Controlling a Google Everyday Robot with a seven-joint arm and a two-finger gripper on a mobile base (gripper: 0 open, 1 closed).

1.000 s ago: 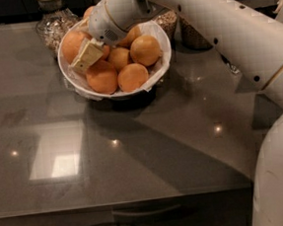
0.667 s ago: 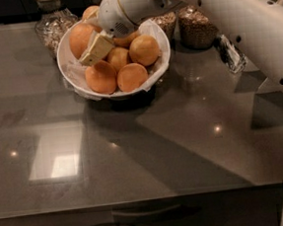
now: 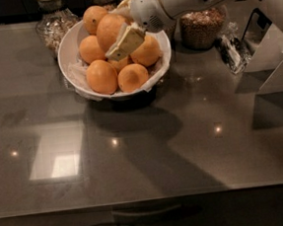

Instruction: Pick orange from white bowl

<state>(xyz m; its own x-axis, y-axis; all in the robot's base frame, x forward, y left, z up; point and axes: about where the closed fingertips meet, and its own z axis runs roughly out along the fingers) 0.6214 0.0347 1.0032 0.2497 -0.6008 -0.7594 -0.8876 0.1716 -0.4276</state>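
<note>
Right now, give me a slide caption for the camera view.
End effector over the white bowl, at the orange atop the pile.

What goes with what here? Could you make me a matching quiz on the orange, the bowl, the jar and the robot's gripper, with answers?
Things:
1. the orange
2. white bowl
3. jar of nuts
4. gripper

Descriptions:
A. stands on the counter, to the right of the bowl
B. hangs over the bowl, jaws closed on a fruit
C. holds a pile of oranges
D. clamped between the jaws, on top of the heap

Pairs: 1-D, 2-C, 3-A, 4-B
</note>
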